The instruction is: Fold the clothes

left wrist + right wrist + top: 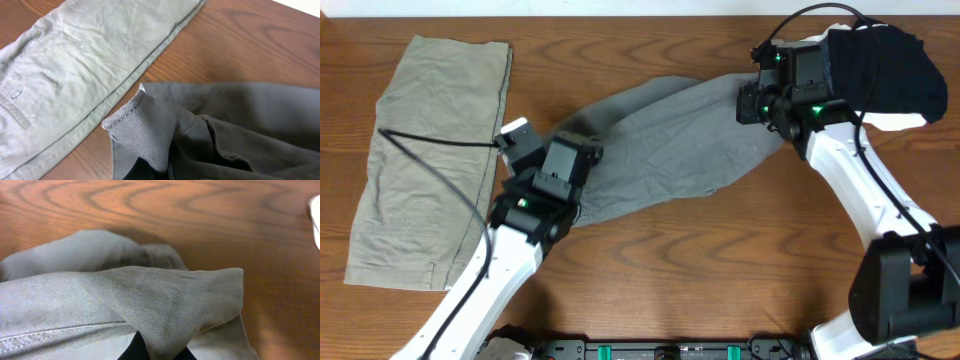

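Grey shorts stretched over the tabletop, one end pinched in the left gripper, other end in the right gripper. Pale khaki garment flat nearby.

Shorts stretched across the middle of the table, running from near left up to far right. Left of them, close by but apart, a flat garment lies lengthwise. Far right, a bundled cloth sits just past their end.
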### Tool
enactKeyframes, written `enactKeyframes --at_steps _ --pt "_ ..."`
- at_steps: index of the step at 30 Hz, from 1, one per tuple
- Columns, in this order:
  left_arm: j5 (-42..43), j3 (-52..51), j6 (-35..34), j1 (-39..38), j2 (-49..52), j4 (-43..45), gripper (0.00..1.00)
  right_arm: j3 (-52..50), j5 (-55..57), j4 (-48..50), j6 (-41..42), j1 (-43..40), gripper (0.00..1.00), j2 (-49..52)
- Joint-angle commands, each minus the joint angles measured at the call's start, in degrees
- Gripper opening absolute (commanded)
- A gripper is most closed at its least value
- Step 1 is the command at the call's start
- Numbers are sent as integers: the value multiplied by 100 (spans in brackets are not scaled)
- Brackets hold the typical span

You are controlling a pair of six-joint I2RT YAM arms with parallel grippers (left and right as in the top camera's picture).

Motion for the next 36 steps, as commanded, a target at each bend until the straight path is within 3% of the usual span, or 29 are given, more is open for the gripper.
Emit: enactKeyframes --at_steps 1,10,11,13,14,15,16,17,18,22,28,32,36 --pt "-385 87 -13 203 284 197 6 96 57 275 -118 -74 1 269" --pt "-387 87 -11 428 1014 1054 6 96 -11 1285 -116 153 4 1071" --pt "-387 87 -11 455 1086 1115 12 96 -11 1370 -116 184 6 1152" --pt "-387 87 -9 505 1200 1217 38 96 -11 1532 -116 234 16 1290" --pt "-387 87 -9 542 1263 1268 61 96 -11 1613 -116 262 34 1353" --pt "-385 87 -9 595 1325 1316 86 96 -9 1681 -116 289 59 1408" --pt "-382 87 -9 643 1355 1357 98 96 -7 1746 -116 304 84 1438" --pt "-363 90 -7 699 1377 1379 98 96 -7 1784 -116 308 97 1453" --pt "-341 90 -7 763 1375 1392 98 96 -7 1816 -114 308 99 1456" --pt "-74 101 256 992 1318 1397 98 98 -39 1930 -103 295 99 1405" --pt "1200 107 1158 1134 1113 1283 98 98 -518 1764 -94 291 99 999" --pt "1878 105 1167 1134 1108 946 98 98 -522 1639 -138 291 99 673" --pt "1963 105 1185 1150 1108 570 98 98 -417 1591 -422 291 99 715"
